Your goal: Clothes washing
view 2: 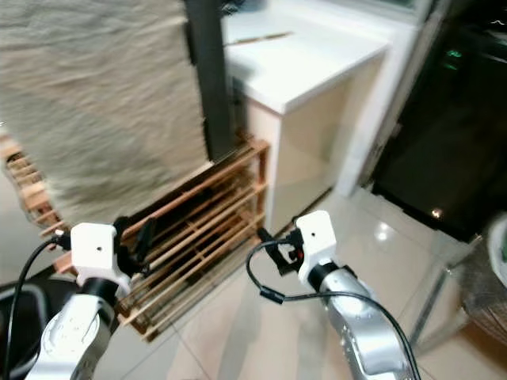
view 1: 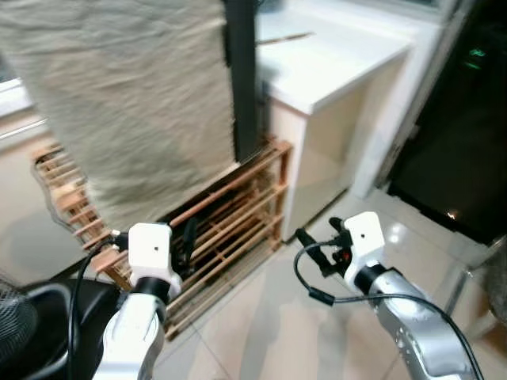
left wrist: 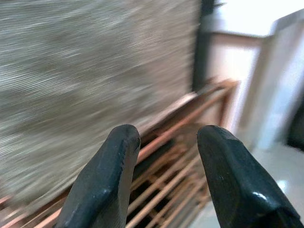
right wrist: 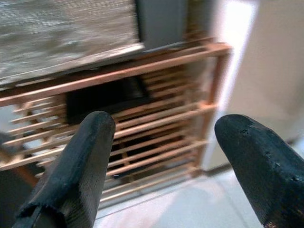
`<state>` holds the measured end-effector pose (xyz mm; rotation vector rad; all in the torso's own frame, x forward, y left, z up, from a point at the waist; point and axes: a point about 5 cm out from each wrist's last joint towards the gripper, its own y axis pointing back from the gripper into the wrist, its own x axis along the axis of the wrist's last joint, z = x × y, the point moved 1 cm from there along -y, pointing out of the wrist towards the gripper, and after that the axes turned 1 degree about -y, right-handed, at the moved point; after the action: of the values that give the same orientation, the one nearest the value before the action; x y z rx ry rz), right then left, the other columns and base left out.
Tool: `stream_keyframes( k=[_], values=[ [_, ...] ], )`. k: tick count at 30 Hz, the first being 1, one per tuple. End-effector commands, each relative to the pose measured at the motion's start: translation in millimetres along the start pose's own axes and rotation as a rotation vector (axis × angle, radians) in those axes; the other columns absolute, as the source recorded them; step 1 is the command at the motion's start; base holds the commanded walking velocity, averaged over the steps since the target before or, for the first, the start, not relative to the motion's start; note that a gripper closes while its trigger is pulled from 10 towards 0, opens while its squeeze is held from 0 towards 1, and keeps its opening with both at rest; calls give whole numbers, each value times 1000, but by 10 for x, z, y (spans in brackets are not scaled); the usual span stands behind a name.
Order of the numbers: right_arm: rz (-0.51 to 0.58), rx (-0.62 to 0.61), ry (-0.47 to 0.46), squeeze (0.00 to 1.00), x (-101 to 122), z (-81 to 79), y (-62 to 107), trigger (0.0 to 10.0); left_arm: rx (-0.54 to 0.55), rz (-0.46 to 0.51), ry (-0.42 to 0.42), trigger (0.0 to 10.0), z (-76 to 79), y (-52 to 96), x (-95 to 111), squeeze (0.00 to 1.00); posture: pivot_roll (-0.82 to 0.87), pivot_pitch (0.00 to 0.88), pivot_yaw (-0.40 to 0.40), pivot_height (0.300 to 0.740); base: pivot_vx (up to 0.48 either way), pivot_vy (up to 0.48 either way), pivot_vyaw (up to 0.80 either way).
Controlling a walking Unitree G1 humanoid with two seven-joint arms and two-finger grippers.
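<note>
**Both grippers raised and empty before the wooden rack**

Head views: a large beige cloth [view 1: 135,103] hangs over the upper left of the frame, draped down onto a slatted wooden rack [view 1: 230,229] at centre. A white counter [view 1: 333,55] sits upper right, pale floor tiles [view 1: 269,317] below. The left gripper [view 1: 188,237] is lower left, close to the rack; the right gripper [view 1: 317,241] is lower centre-right, over the tiles.

Left wrist view: its fingers [left wrist: 107,175] are spread, grasping nothing, with the cloth behind them.

Right wrist view: its fingers [right wrist: 80,161] are wide apart, empty, facing the rack.
</note>
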<state>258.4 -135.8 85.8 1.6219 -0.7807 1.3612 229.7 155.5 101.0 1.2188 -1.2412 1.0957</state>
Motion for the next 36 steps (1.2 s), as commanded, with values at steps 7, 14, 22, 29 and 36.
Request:
stream_keyframes(
  k=[7, 14, 22, 29, 36],
  values=[
    [-32, -17, 49, 0, -130, 58, 14, 10000, 18, 24, 19, 10000, 54, 12, -73, 0, -6, 32, 20, 740, 0, -45, 800],
    [-61, -21, 53, 0, -211, 72, 2, 10000, 43, 22, 18, 10000, 27, 28, -118, 0, -9, 38, 12, 740, 0, -418, 0],
    [-54, -26, 72, 0, -199, 94, 8, 10000, 40, 38, 23, 10000, 55, 18, -118, 0, -28, 48, 13, 740, 0, -426, 0],
    [-46, -52, 75, 0, -184, 140, 21, 10000, 39, 42, 30, 10000, 74, -25, -124, 0, -41, 46, 12, 740, 0, -425, 0],
    [-44, -59, 81, 0, -171, 155, -17, 10000, 50, 16, 70, 10000, 51, -65, -195, 0, -35, 45, 8, 740, 0, -121, 0]
  ],
)
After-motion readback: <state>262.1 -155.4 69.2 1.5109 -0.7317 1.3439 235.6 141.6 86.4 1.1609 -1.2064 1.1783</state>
